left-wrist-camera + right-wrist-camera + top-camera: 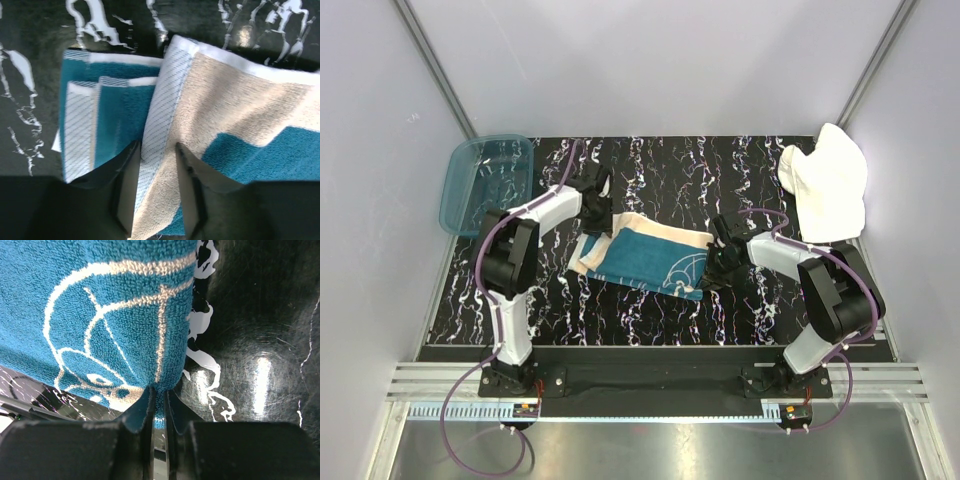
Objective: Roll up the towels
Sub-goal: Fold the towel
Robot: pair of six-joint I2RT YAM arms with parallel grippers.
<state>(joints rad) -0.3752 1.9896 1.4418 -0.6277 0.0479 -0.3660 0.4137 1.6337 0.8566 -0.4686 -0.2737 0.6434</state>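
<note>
On the black marbled table (650, 312), the left gripper (157, 150) straddles the folded striped hem at the left end of the teal-and-cream towel (645, 258), fingers (126, 190) part-spread; whether they grip it cannot be told. The towel's long axis runs left to right between the arms, so a roll would likely start from this left end. At the right end, the right gripper (158, 392) pinches the towel's corner, jaws nearly together. The white towel (825, 185) lies heaped far right.

smaller towel (645, 258): centre of table (620, 322) | tub (485, 180): far left | larger towel (825, 185): far right
</note>
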